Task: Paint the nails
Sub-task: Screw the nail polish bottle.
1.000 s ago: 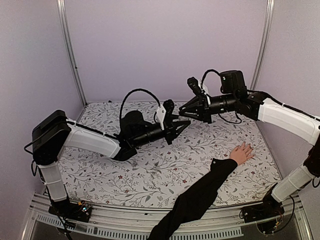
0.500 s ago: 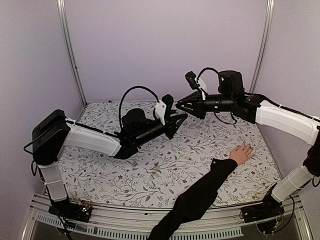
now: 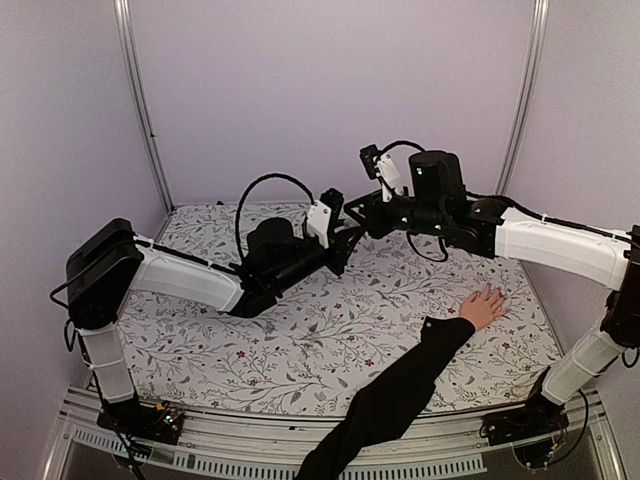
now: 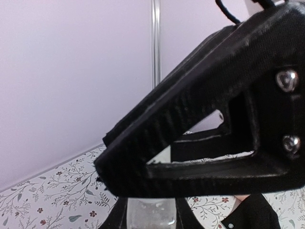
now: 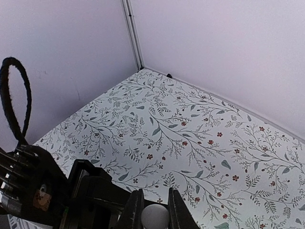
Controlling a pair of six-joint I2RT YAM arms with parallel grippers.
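surface (image 3: 300,345): lying flat, carrying a matte cloth printed with leafy sprigs and small red flowers.
right arm (image 3: 545,238): white shell, black wrist, reaching in over the middle from the right so its tip is meeting the left one.
left arm (image 3: 185,280): same build, stretching low across from the left, with a cable looping above the wrist.
sleeve (image 3: 400,390): black soft fabric, coming in from the near edge.
hand (image 3: 485,306): light skin, lying flat on the surface at the right with fingers spread, well apart from both arms. Looking parked, waiting for the brush.
left jaws: clamping narrow on the bottle and holding it up off the surface. I'm reading that as bracing it.
right jaws: pinching narrow on the cap from the opposite side, probably getting set to twist or pull it off.
bottle (image 4: 147,217): small, pale, translucent and rounded, only partly showing at the bottom of the left wrist view.
cap (image 5: 155,217): pale, smooth, round.
nails: sitting on that hand's fingertips, too tiny to be showing, so I'm not calling painted or bare.
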